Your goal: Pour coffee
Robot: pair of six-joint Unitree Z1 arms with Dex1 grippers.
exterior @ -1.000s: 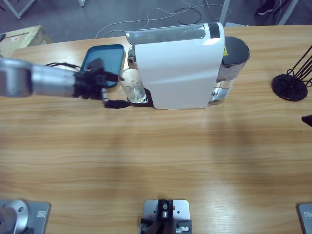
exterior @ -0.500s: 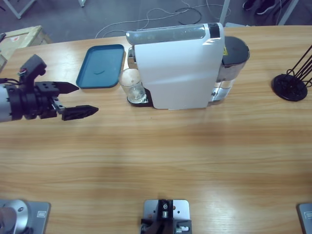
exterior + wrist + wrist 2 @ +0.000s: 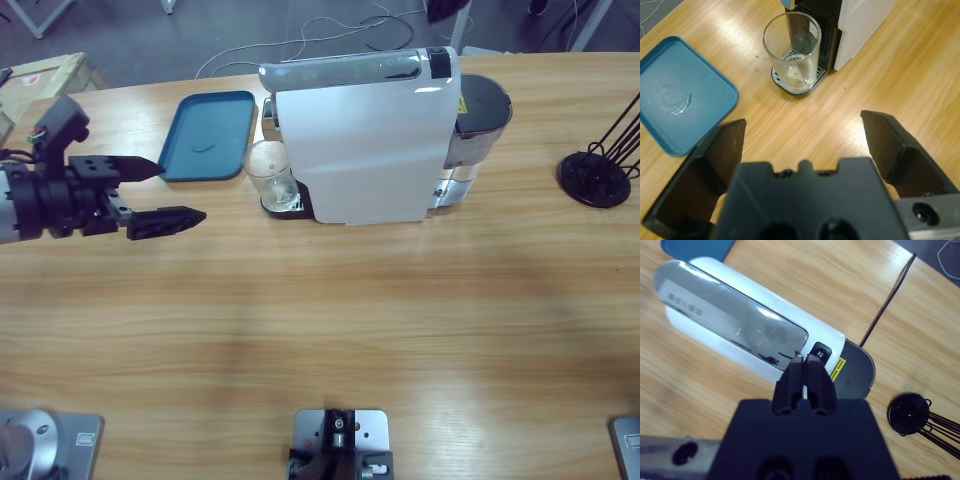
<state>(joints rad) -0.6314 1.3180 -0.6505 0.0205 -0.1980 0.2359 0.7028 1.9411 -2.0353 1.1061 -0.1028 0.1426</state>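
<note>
A small clear glass tumbler (image 3: 272, 176) (image 3: 792, 52) stands on the drip grate under the spout of the white coffee machine (image 3: 365, 140) (image 3: 740, 325). I cannot tell whether any coffee lies in its bottom. My left gripper (image 3: 180, 190) (image 3: 804, 121) hovers over the table left of the glass, well apart from it, open and holding nothing. My right gripper (image 3: 807, 359) is shut and empty, high above the machine, with its tips over the black button (image 3: 820, 351) by the silver lid. The high view shows only the tip of the right gripper.
A blue tray (image 3: 208, 135) (image 3: 680, 95) lies left of the machine, behind the left gripper. A black wire rack (image 3: 600, 170) (image 3: 912, 415) stands at the right end of the table. A cardboard box (image 3: 40, 80) sits beyond the far left edge.
The left gripper backed away leftward from the glass, leaving it under the spout, then edged slightly right. Its jaws stay open. The dark shape at the high view's right edge is gone.
</note>
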